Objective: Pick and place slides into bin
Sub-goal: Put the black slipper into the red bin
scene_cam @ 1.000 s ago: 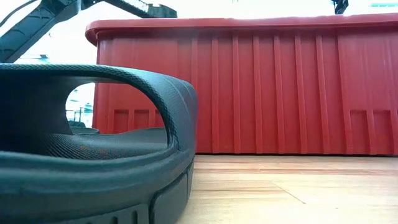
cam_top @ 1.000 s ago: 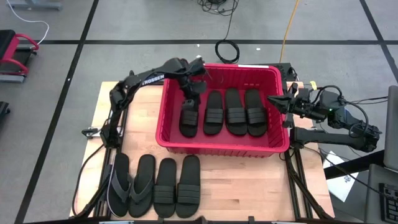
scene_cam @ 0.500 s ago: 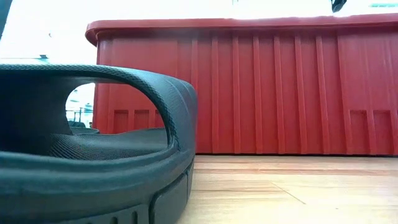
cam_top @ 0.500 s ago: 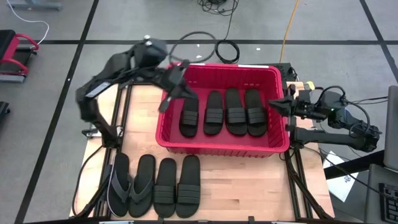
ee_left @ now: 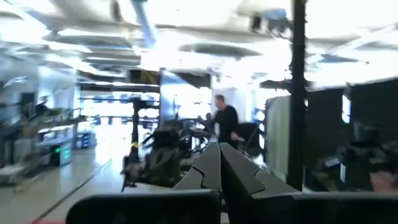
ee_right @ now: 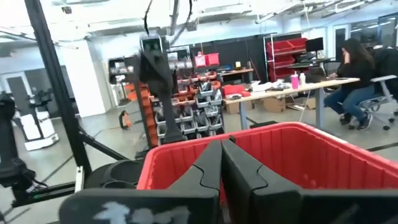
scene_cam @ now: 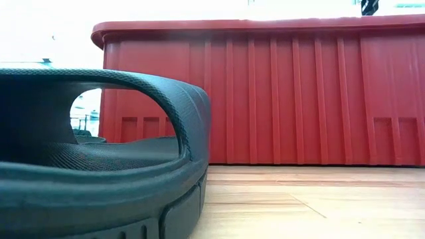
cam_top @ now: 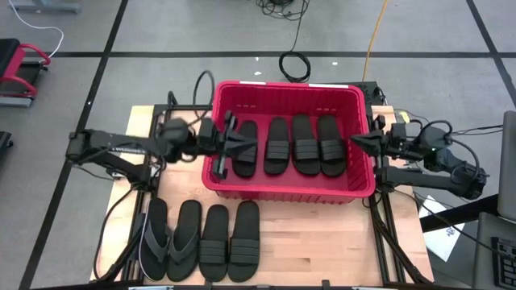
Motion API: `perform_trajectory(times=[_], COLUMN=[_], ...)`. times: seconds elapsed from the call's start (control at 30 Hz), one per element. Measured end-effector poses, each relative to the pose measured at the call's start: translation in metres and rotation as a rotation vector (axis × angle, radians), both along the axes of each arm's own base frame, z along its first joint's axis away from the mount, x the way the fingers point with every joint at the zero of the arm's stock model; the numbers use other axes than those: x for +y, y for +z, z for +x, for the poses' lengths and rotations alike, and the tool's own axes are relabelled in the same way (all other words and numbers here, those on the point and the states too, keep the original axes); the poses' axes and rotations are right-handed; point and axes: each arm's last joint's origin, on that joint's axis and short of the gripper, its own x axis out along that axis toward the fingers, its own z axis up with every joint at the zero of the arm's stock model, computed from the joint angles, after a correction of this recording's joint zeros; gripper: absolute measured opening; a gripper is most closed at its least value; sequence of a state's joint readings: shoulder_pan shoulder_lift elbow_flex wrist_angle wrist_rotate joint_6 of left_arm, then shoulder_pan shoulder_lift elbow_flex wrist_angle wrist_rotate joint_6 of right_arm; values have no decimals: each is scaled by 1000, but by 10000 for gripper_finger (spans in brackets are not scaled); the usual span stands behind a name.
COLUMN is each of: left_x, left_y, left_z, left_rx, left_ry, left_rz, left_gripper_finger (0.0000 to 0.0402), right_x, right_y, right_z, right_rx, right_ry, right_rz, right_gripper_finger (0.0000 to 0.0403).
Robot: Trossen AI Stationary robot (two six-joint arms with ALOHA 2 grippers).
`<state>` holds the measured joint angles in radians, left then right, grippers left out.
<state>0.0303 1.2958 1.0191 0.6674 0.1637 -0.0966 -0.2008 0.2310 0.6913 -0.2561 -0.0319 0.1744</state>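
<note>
The red bin (cam_top: 286, 187) stands mid-table with several black slides side by side on its floor; the leftmost one (cam_top: 247, 153) lies near the left wall. Two banded slides (cam_top: 230, 242) and two flip-flops (cam_top: 169, 240) lie flat in a row at the table's near edge. One of them looms close in the low view (scene_cam: 99, 166), in front of the bin's wall (scene_cam: 299, 99). My left gripper (cam_top: 239, 145) is shut and empty, about level, above the bin's left rim. My right gripper (cam_top: 353, 143) is shut and empty at the bin's right rim (ee_right: 186, 152).
Bare wooden tabletop (cam_top: 322, 242) lies between the bin and the near edge, to the right of the row of slides. Cables (cam_top: 294, 64) lie on the floor beyond the table. People (ee_right: 357, 68) and benches show in the room behind.
My left gripper has risen out of the bin from over the leftmost slide's far end. It has swung back toward the table's left and near side and tipped from pointing down to about level. The leftmost slide stays lying in the bin.
</note>
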Motion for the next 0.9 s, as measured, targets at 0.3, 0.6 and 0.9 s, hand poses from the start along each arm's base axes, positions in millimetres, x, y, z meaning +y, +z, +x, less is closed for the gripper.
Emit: perform_trajectory(times=[0.3,0.6,0.9], left_x=[-18,-16,-13], left_y=[-19,-8,-13], left_z=[-41,-97,-139], left_rx=[59,224,363], left_ry=[189,236,226], left_rz=[-59,-37,-22], left_gripper_finger=[0,0,7], right_x=[2,-4,35], right_y=[-2,23,89], right_z=[2,59,155], right_rx=[-10,33,122], right_ry=[79,197,417], right_rz=[10,9,-224], right_gripper_finger=[0,0,0])
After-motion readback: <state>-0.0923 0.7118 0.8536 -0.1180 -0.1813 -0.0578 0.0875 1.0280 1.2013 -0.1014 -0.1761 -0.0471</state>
